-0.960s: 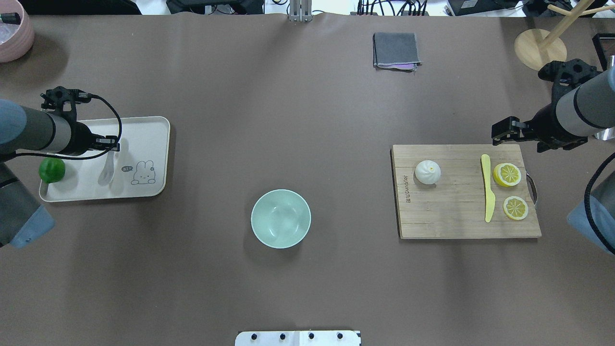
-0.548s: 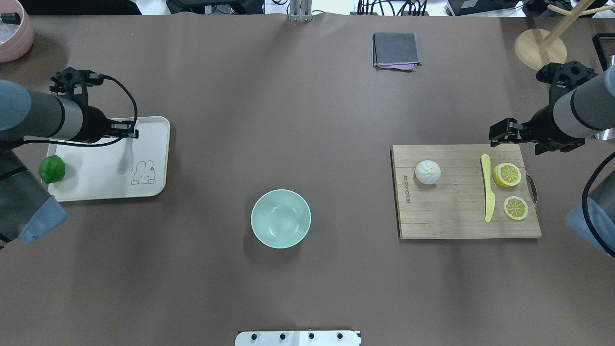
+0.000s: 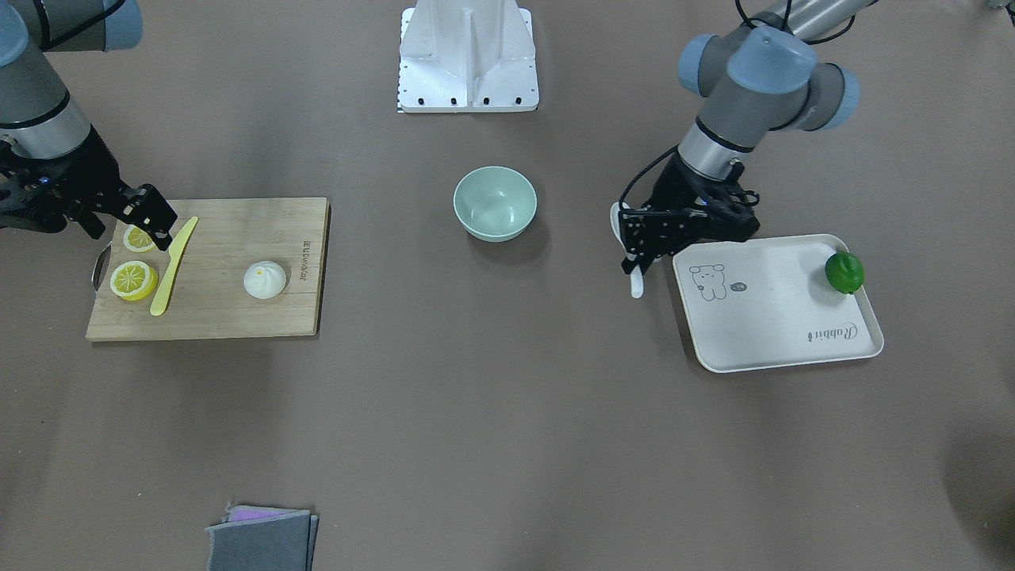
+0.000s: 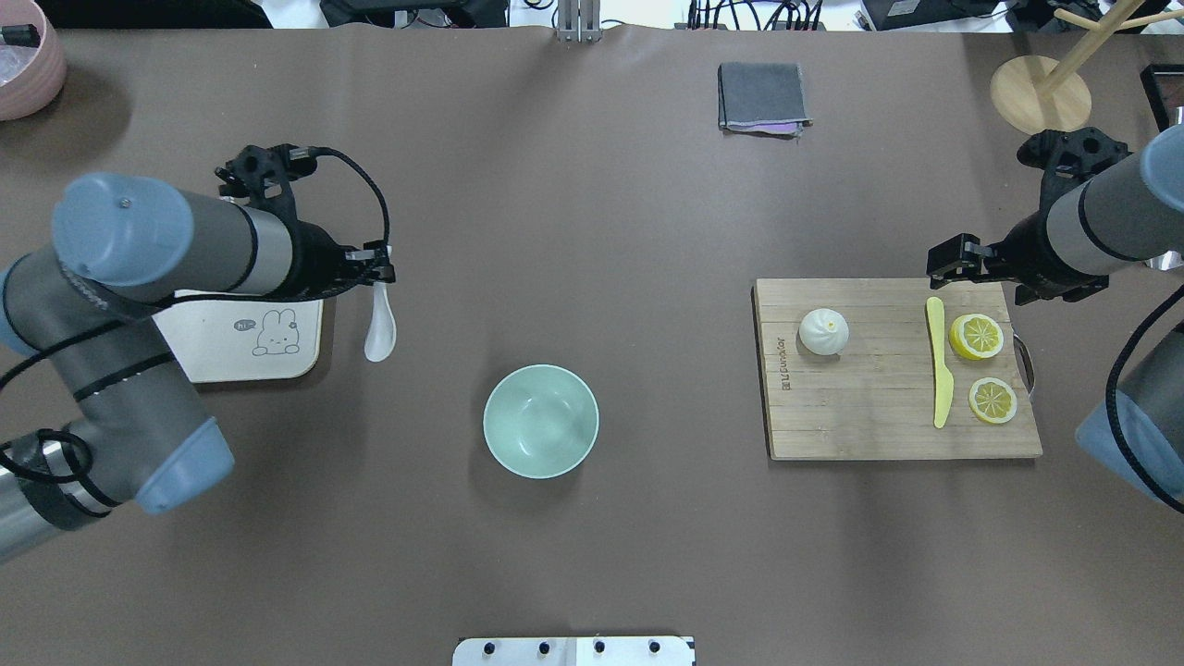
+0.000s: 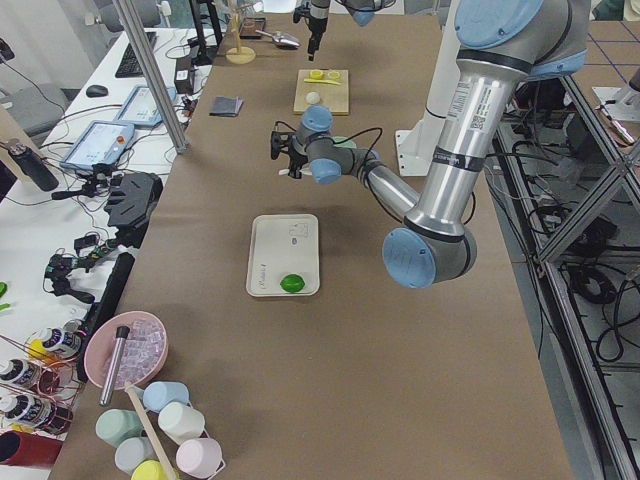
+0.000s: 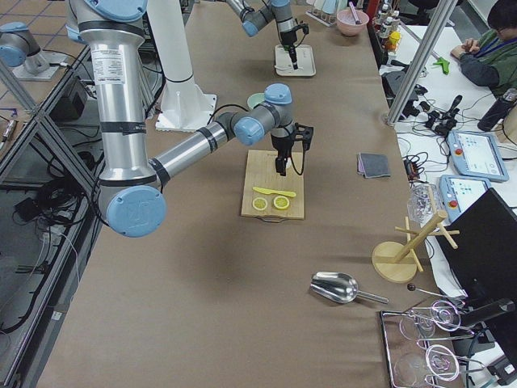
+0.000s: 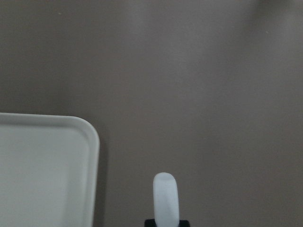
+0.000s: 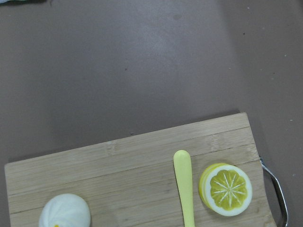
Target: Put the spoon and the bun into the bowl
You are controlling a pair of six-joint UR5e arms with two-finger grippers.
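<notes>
My left gripper (image 4: 377,271) is shut on the handle of the white spoon (image 4: 379,328) and holds it above the table, just right of the tray and up-left of the bowl. The spoon's white end (image 7: 165,195) shows in the left wrist view. The mint-green bowl (image 4: 541,421) stands empty at the table's middle. The white bun (image 4: 823,331) sits on the wooden cutting board (image 4: 879,425). My right gripper (image 4: 953,259) looks open and empty over the board's far edge, right of the bun (image 8: 65,212).
The white rabbit tray (image 3: 777,317) holds a green lime (image 3: 844,272). A yellow knife (image 4: 939,361) and two lemon slices (image 4: 977,336) lie on the board. A grey cloth (image 4: 763,95), a wooden stand (image 4: 1039,92) and a pink tub (image 4: 23,60) stand at the far edge.
My left gripper has lifted the spoon off the tray and carried it right, past the tray's edge towards the bowl. My right gripper has crept slightly left along the board's far edge.
</notes>
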